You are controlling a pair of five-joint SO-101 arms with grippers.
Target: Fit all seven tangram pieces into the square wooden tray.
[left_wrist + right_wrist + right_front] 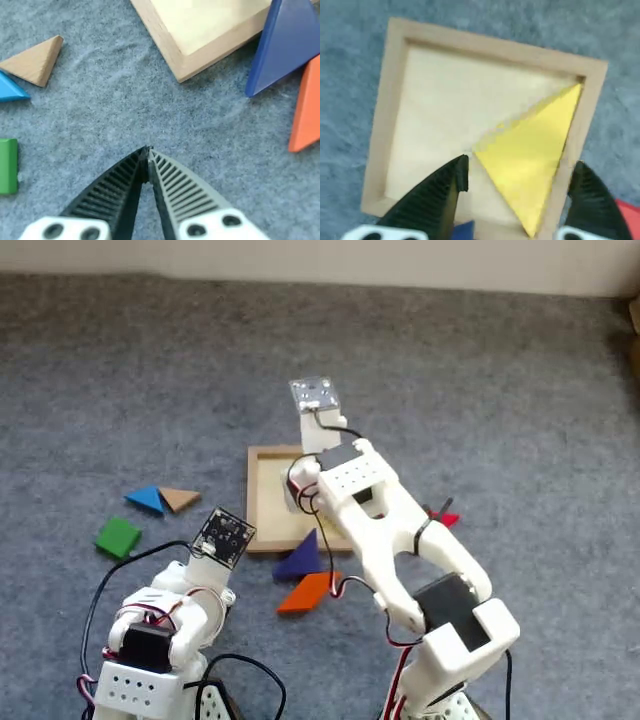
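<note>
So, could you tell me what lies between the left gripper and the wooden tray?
Only bare grey carpet separates the left gripper from the wooden tray; the left wrist view shows it.

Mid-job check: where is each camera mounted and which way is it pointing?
High view: fixed overhead, looking down on both arms, tray and pieces.
Left wrist view: on the left arm, facing down past the shut left gripper at bare grey carpet.
Right wrist view: over the tray, facing down through the open right gripper onto the yellow triangle.
All share the tray.
</note>
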